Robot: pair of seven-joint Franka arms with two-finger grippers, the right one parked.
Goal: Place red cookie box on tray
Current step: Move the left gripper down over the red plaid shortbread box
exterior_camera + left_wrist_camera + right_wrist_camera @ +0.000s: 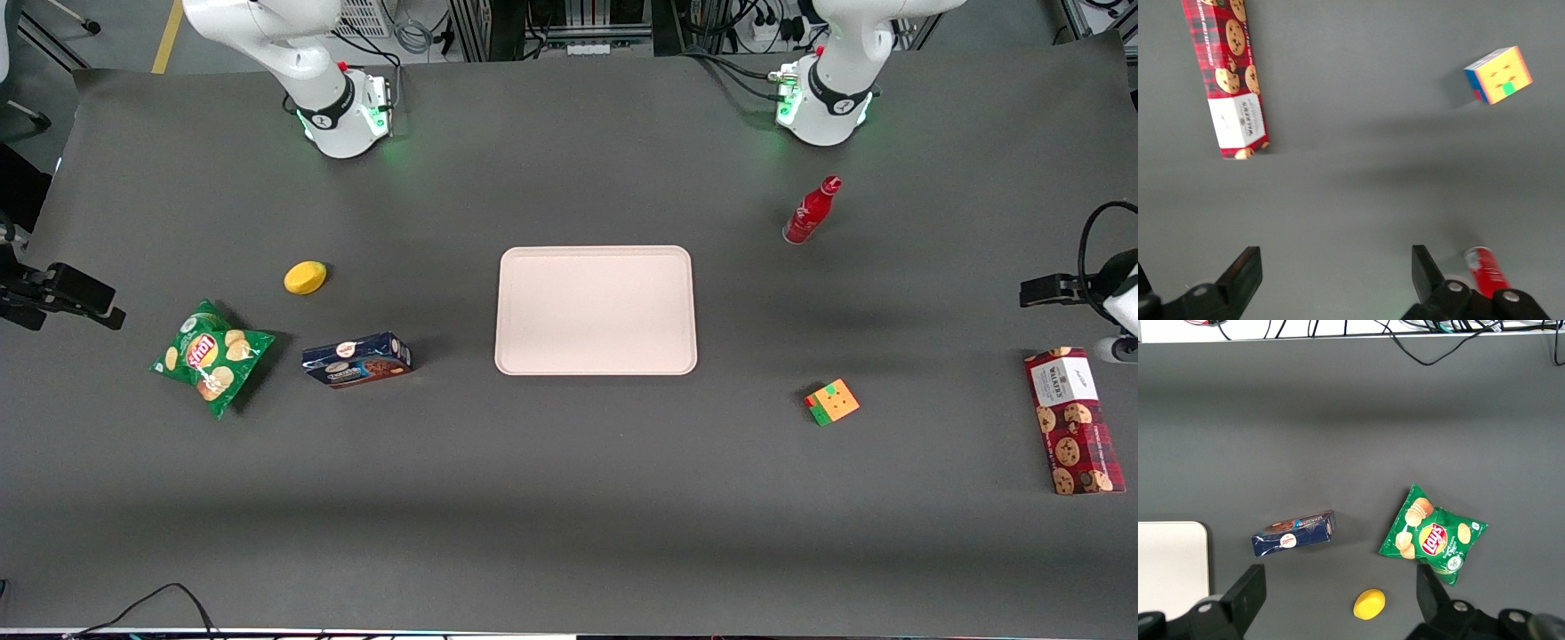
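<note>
The red cookie box (1074,420) lies flat on the dark table at the working arm's end, its white label end pointing away from the front camera. It also shows in the left wrist view (1231,80). The pale tray (596,311) sits at the table's middle with nothing on it; a corner shows in the right wrist view (1168,567). My left gripper (1111,347) hangs high over the table at that same end, a little farther from the front camera than the box. Its fingers are wide open and hold nothing in the left wrist view (1335,257).
A colour cube (832,402) (1498,75) lies between box and tray. A red bottle (812,211) (1485,270) stands farther from the front camera. Toward the parked arm's end lie a dark blue cookie box (356,359), a green chips bag (212,356) and a yellow object (305,277).
</note>
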